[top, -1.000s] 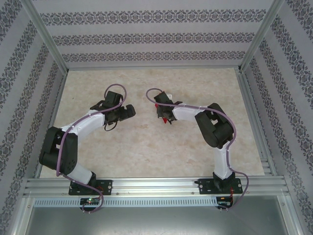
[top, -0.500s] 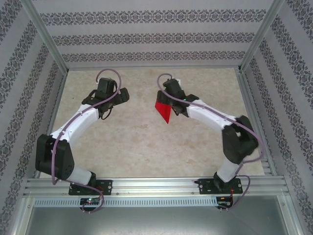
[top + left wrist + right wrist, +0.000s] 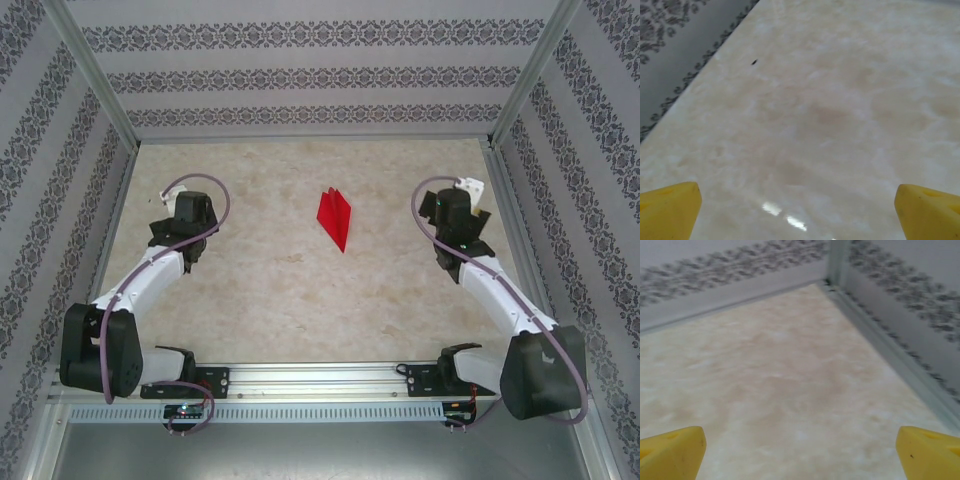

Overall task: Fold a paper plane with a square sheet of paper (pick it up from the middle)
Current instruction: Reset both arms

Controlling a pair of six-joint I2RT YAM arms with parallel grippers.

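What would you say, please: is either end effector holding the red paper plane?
No, the paper plane lies alone on the table, apart from the left end effector and the right end effector.

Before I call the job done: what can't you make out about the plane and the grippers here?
Plane, top view: too small to judge its creases; underside hidden by the paper itself.
Left gripper, right gripper, wrist views: fingers cut off at the bottom edge beyond their tips, which stand wide apart.
Speck on table, left wrist view: too small to identify.
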